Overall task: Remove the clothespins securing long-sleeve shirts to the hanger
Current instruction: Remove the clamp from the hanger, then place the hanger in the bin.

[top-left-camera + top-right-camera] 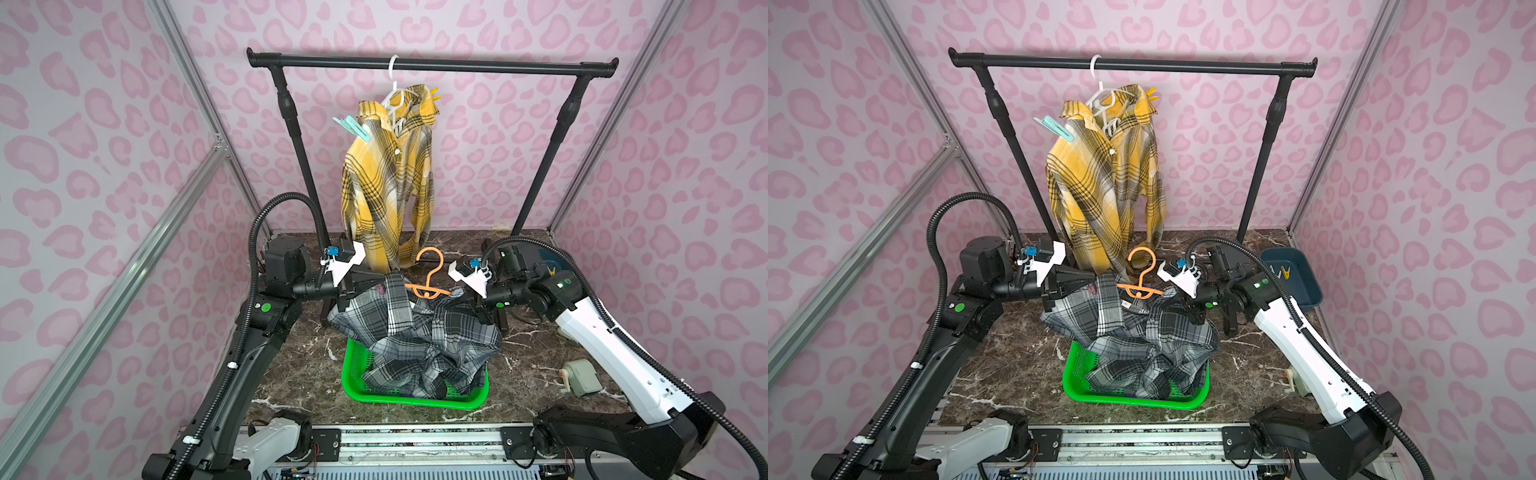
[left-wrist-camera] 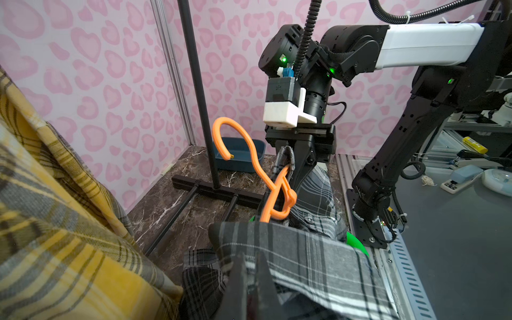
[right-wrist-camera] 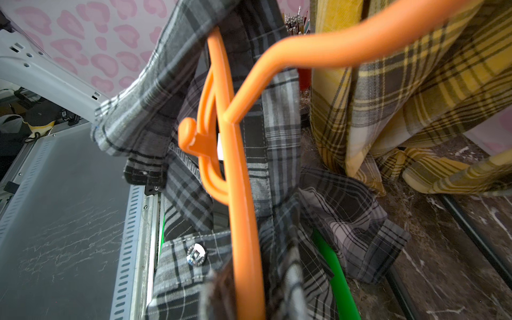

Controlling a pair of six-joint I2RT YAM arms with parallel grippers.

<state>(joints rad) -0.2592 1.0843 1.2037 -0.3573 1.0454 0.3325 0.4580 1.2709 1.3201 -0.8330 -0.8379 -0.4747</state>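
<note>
Left wrist view: left tool (image 2: 250,266) and right tool (image 2: 292,166) both clamped onto grey shirt (image 2: 304,257) (over orange hanger (image 2: 225,120)), yellow shirt (image 2: 69,249) alongside

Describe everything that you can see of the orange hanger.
The orange hanger looks like smooth plastic: an open hook curving upward, a thin stem, shoulders and a small knob below the neck. It stands roughly upright, hook catching nothing, low before the yellow shirt. The grey plaid shirt covers most of its shoulders.

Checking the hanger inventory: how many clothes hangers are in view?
2. A white hanger hooked on the black rail, carrying the yellow shirt; an orange hanger in the grey plaid shirt above the green basket. None seem hidden.
</note>
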